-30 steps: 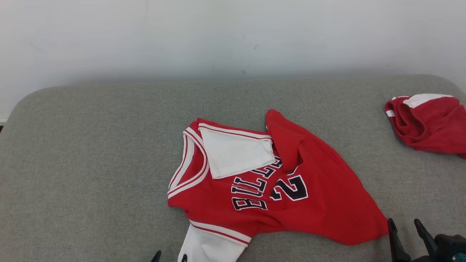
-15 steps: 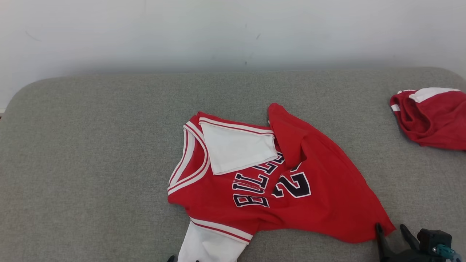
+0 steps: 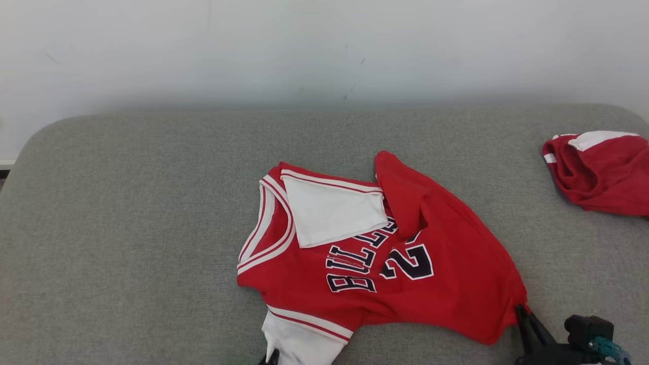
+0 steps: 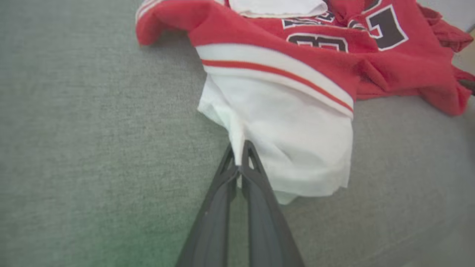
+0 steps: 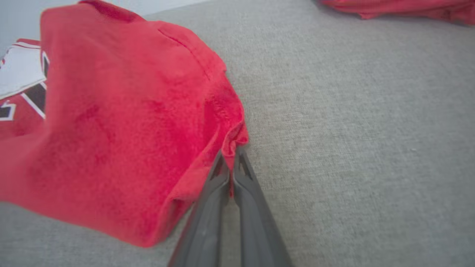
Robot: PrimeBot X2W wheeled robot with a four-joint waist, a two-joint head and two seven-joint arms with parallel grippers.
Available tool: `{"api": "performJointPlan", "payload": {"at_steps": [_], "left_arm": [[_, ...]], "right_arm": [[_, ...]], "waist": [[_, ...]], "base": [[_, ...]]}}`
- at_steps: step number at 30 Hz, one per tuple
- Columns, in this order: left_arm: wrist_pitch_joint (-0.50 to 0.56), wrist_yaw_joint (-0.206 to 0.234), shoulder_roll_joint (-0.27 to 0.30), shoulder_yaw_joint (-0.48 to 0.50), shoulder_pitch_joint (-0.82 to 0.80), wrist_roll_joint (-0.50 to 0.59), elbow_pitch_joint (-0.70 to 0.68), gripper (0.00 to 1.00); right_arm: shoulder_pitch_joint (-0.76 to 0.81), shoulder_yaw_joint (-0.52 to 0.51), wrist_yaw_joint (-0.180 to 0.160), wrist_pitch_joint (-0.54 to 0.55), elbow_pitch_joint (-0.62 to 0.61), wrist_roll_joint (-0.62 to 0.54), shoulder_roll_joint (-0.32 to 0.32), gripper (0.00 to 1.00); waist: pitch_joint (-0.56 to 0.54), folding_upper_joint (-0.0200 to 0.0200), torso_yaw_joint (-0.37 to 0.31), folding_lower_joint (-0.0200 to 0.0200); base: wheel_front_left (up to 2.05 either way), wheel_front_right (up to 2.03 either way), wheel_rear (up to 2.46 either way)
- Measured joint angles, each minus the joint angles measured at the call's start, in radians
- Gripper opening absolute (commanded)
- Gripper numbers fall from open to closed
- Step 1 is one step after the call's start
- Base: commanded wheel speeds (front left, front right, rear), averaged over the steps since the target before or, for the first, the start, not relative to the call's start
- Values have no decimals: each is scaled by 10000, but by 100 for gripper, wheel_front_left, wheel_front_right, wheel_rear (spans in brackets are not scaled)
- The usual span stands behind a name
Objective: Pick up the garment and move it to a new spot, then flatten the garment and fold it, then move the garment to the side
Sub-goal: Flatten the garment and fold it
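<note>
**Both jaws clamped on the jersey, lift not yet made**

The red jersey (image 3: 385, 274) lies rumpled on the grey cushioned surface (image 3: 127, 228), in the centre and lower centre of the head view. In the left wrist view, the left jaws are pinched together on the edge of a white sleeve (image 4: 297, 148) at mid-frame. In the right wrist view, the right jaws are closed on a red hem corner (image 5: 232, 142). This appears to be the first step, the pick-up before the move. The next move likely calls for raising both arms together. The cloth should stay spread between them so that neither thin pinch slips. The path should stay clear of the second red garment (image 3: 598, 177) at the right edge.
</note>
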Motion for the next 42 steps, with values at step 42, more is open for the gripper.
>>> {"api": "performJointPlan", "payload": {"at_steps": [42], "left_arm": [[2913, -174, 3335, -888, -19357, -1185, 882, 0]], "right_arm": [[-17083, -1515, 0, 3244, 1043, 1386, -217, 0]], "waist": [[5744, 3, -582, 5]], "base": [[0, 0, 0]]}}
